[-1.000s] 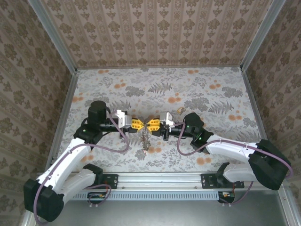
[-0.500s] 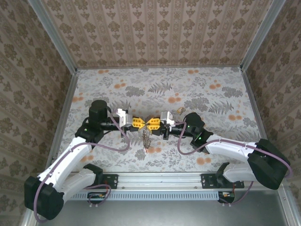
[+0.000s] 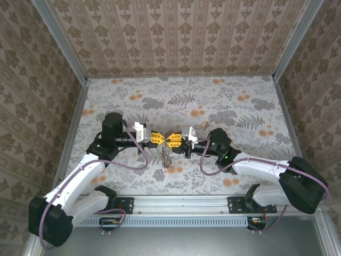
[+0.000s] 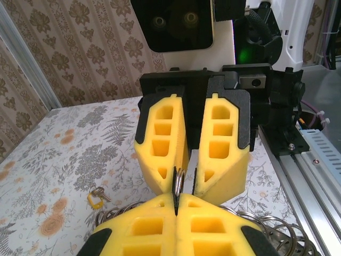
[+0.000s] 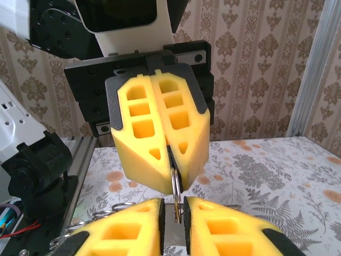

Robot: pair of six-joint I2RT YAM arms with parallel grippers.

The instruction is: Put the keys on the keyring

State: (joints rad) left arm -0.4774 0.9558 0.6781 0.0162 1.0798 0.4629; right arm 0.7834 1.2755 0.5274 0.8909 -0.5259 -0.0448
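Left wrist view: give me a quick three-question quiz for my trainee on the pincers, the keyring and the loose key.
1. True or false: the left pincer is shut on the keyring.
2. Where is the yellow-tagged key? A) lying on the table, apart from both pincers; B) threaded on the keyring; C) held in the left pincer.
3. Fill in: the right pincer faces the left one, its fingers showing a narrow ___ between them.
Key: 1 true; 2 A; 3 gap.
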